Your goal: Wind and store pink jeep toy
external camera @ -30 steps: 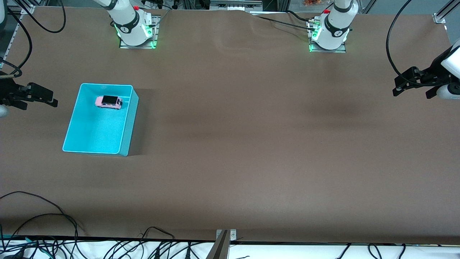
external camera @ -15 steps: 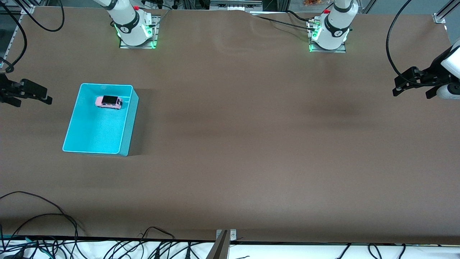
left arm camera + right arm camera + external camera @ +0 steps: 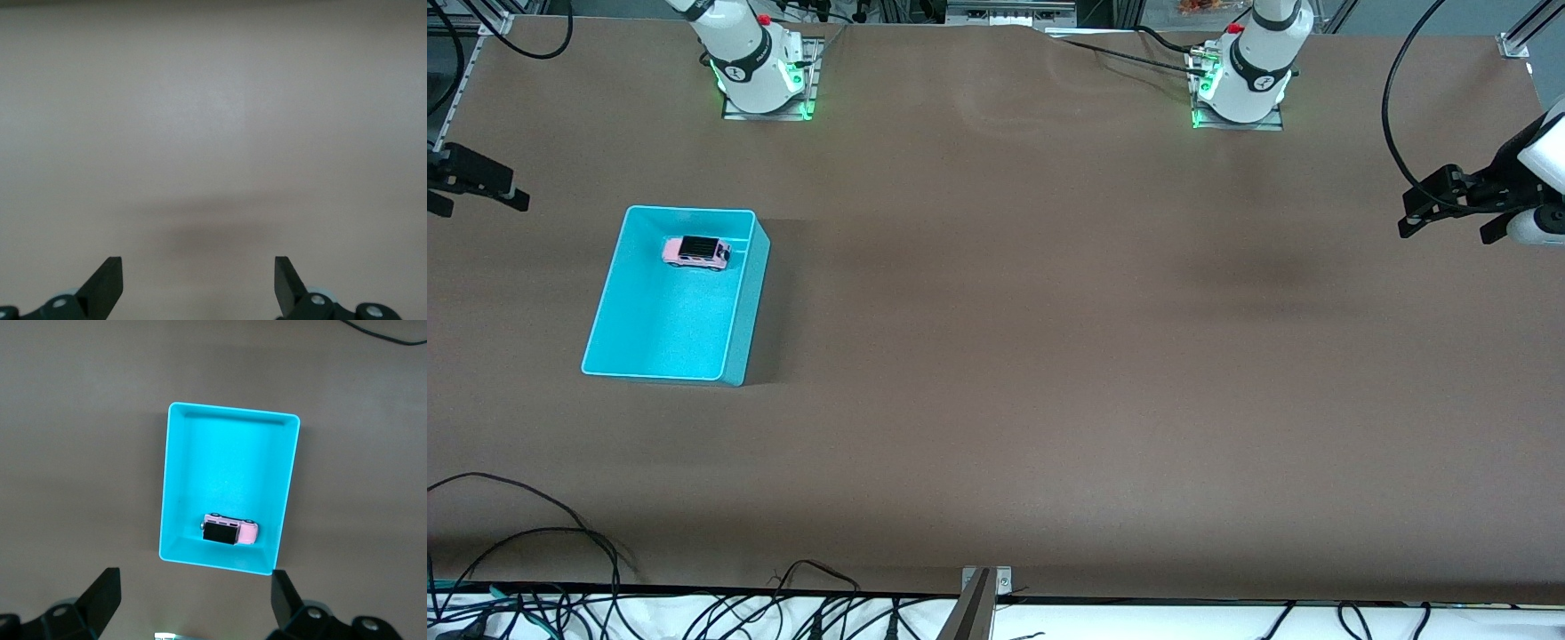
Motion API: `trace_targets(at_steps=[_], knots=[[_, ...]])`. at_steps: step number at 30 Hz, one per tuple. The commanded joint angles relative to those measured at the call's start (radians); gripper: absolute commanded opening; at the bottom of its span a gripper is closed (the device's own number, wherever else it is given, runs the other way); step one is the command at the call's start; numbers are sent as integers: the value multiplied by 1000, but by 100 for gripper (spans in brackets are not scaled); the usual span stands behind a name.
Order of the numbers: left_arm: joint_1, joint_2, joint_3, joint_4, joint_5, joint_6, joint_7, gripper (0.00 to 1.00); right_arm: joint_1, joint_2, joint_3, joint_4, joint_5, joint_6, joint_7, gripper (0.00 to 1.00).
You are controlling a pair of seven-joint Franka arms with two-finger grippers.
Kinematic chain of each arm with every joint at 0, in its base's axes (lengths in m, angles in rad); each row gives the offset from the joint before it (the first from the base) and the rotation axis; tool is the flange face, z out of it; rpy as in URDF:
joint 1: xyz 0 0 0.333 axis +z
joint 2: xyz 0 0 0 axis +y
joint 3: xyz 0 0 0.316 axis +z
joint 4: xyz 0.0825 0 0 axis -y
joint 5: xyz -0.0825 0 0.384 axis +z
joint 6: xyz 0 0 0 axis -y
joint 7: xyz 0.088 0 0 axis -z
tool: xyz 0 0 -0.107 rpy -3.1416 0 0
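Brown table (image 3: pixel 996 356), pink jeep toy (image 3: pixel 696 252) in bin (image 3: pixel 747 302), apart from right tool (image 3: pixel 476 182)

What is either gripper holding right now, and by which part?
Nothing. The left gripper and right gripper are both open and empty; the pink jeep toy lies in the cyan bin.

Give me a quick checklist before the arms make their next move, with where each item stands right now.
1. Pink jeep toy inside the cyan bin: ok.
2. Jeep upright on its wheels: ok.
3. Right gripper open, holding nothing, above the table at its own arm's end: ok.
4. Left gripper open, holding nothing, over bare table at its own arm's end: ok.
5. Toy wound: cannot tell.
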Motion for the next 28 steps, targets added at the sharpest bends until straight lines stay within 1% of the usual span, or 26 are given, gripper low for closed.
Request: trace_targets(at_steps=[1,13,28], knots=[[-5,-2,4,20,-24,-13,-11,100,-33,-44,41,-49,-18,4,13,100],[-5,-2,5,20,-22,-13,-11,100,-28,-13,41,-19,-14,11,6,100],[-17,0,-2,20,-16,-13,-11,100,-27,-9,41,-25,-14,2,4,100]])
